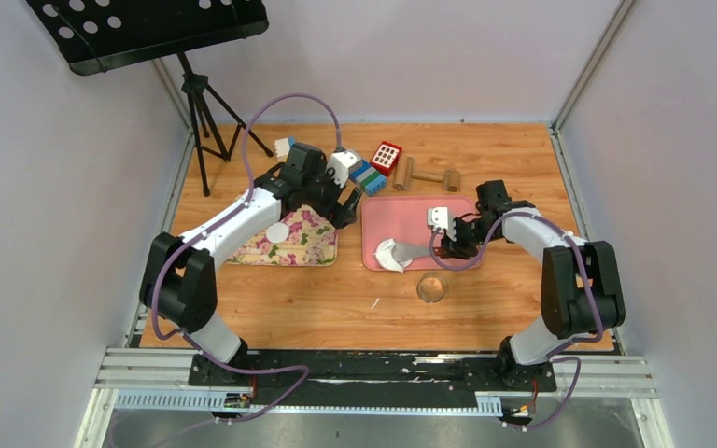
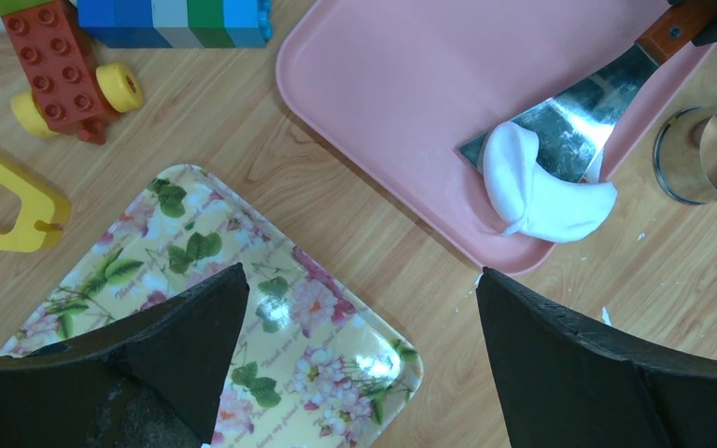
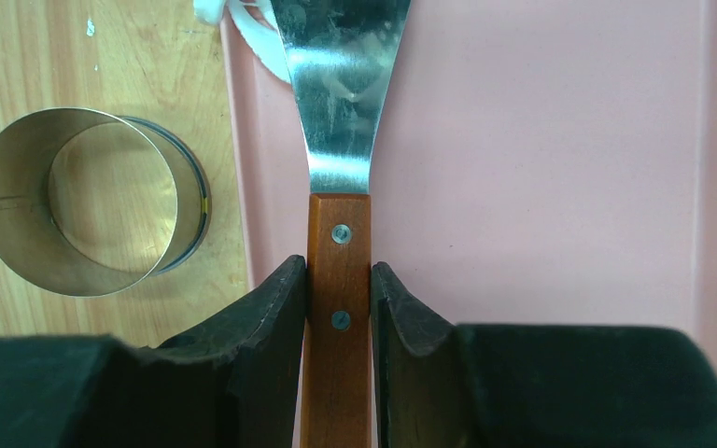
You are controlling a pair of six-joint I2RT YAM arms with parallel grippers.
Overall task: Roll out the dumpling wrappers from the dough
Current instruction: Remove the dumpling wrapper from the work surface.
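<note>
A white crescent of dough point(image 1: 390, 254) point(image 2: 539, 189) lies at the near left corner of the pink tray point(image 1: 411, 217) point(image 2: 401, 93), draped over the tip of a metal spatula blade point(image 2: 574, 119) point(image 3: 341, 84). My right gripper point(image 1: 450, 246) point(image 3: 339, 280) is shut on the spatula's wooden handle point(image 3: 338, 252). One round dumpling wrapper point(image 1: 278, 231) rests on the floral tray point(image 1: 310, 245) point(image 2: 285, 322). My left gripper point(image 1: 343, 207) point(image 2: 359, 275) hovers open and empty over the floral tray's right corner.
A metal ring point(image 1: 431, 287) point(image 2: 707, 151) point(image 3: 82, 213) stands on the wood just in front of the pink tray. A rolling pin point(image 1: 426, 175) and toy blocks point(image 1: 378, 163) point(image 2: 173, 21) lie behind the trays. A tripod point(image 1: 203, 107) stands at the back left.
</note>
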